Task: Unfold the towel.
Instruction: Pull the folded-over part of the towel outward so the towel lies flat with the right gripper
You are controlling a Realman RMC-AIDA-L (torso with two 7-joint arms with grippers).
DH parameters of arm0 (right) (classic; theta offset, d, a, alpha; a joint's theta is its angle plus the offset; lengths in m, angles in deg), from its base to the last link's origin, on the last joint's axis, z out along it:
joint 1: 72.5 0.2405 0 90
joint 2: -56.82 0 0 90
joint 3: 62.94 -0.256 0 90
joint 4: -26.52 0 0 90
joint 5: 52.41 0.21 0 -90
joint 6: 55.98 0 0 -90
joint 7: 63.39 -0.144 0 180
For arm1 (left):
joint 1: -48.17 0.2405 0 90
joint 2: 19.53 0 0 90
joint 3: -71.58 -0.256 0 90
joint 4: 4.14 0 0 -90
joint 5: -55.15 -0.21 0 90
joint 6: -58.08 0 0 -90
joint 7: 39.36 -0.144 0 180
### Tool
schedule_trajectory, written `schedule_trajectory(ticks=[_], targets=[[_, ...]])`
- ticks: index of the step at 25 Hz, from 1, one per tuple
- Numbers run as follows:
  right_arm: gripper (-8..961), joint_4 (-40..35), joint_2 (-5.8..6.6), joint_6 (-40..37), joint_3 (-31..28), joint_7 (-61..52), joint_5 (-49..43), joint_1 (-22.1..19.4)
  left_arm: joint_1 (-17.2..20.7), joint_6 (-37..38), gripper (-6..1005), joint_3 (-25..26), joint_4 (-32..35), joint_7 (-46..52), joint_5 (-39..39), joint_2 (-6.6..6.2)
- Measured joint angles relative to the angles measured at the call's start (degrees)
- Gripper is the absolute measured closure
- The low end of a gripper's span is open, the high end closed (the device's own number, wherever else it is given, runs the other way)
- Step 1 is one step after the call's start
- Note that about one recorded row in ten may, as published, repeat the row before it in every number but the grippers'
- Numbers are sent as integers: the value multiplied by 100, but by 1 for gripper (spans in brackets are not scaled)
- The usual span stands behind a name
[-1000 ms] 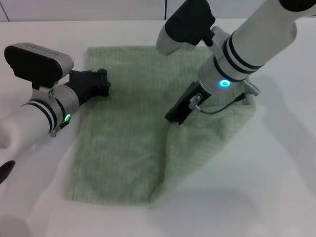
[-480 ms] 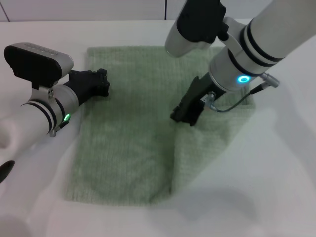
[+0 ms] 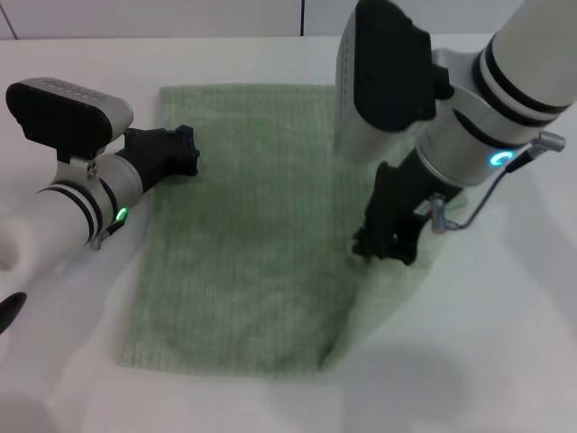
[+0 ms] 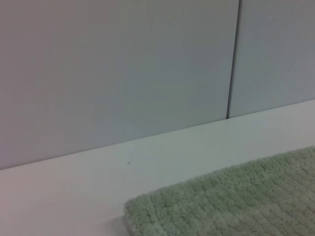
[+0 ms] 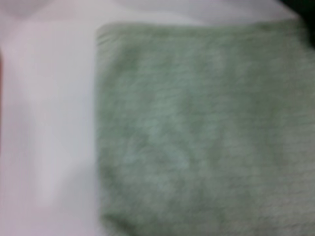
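Gripping a corner of the towel [image 3: 243, 234], the right end effector [image 3: 386, 242] stands over the cloth's right portion in the head view, its dark fingers closed on the turned-back near right corner of the pale green fabric. From that pinch the cloth slopes down toward the near right, forming a lifted ridge, while the strip to the right of the end effector lies lower against the worktop [image 3: 505, 361]. Above the fingers the right arm's white wrist housing, with a lit blue ring and a loose grey cable, rises toward the upper right of the head view.

The left end effector [image 3: 176, 152] rests at the towel's left edge near the far left corner, its black fingers lying on or just above the hem; they are closed. The left arm's white and black segments run back toward the left edge of the head view, with a green light showing on the wrist.

The towel lies largely flat on the white worktop, its far edge straight and parallel to the pale wall panel [image 4: 118, 69]. The left wrist view shows one rounded towel corner [image 4: 147, 216] flat on the worktop before that wall. The right wrist view shows ribbed green cloth filling most of the view, with bare worktop alongside one edge
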Motion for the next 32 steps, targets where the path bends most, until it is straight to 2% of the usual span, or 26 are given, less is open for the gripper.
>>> schedule_trajectory(ticks=[5,15,27,32], targets=[[934,-15,-3,341,269,47,-17,33,0,-18,933,33,0,6,0,0],[935,344,-16,432,728,-102,-248,29,0,-31,931,37,-45,52,0,0],[925,491,-20,437,889,-59,-117,55,10,-37,928,39,-99,53,11,11],[738,212,-29,434,887,30,25,0,39,-37,927,42,-135,53,14,11]])
